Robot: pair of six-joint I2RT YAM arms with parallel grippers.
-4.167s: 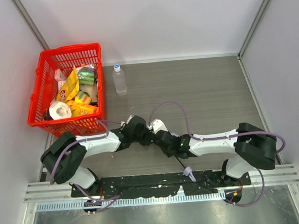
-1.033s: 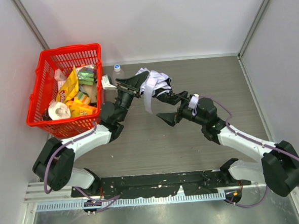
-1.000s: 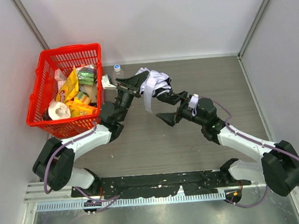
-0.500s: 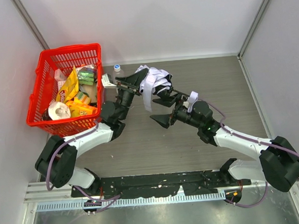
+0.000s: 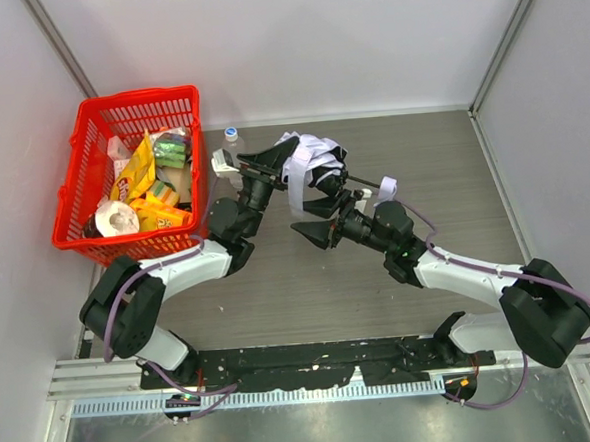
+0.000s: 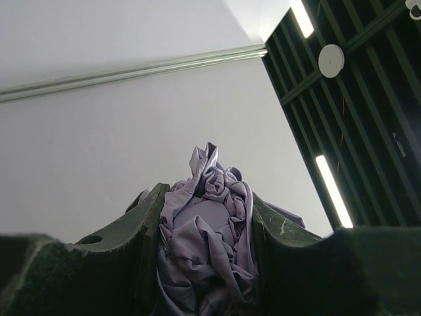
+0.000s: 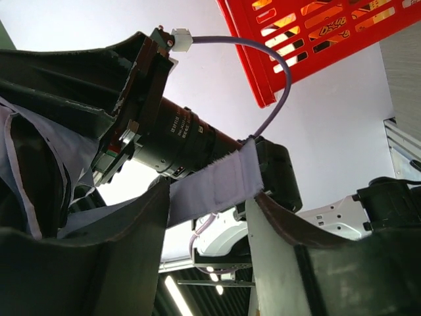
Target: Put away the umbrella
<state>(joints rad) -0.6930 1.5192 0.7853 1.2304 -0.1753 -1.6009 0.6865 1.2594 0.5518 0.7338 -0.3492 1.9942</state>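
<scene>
- The table (image 5: 398,265) is boxed in by pale walls on the far side and on both flanks; the widest stretch of bare wood is to the right and near the arms' bases.
- A red basket (image 5: 142,93) stuffed with packets sits in the far left corner; a clear bottle (image 5: 232,137) stands just beside it, mostly hidden behind the left gripper (image 5: 262,168).
- The umbrella (image 5: 311,160) is held up over the far middle of the table, between the two arms; its crumpled pale canopy is at the left and its thin shaft (image 5: 363,182) runs right and a touch nearer, so the long axis lies roughly left to right.
- The jaws of the left gripper are clamped on the bunched fabric; its wrist view shows the cloth squeezed between the fingers.
- The right gripper (image 5: 315,220) sits just near of the canopy, jaws apart; a pale strap (image 7: 210,184) crosses the gap between them, and I see no pinch.
- I cannot make out the handle; the canopy's underside is hidden by the grippers.
</scene>
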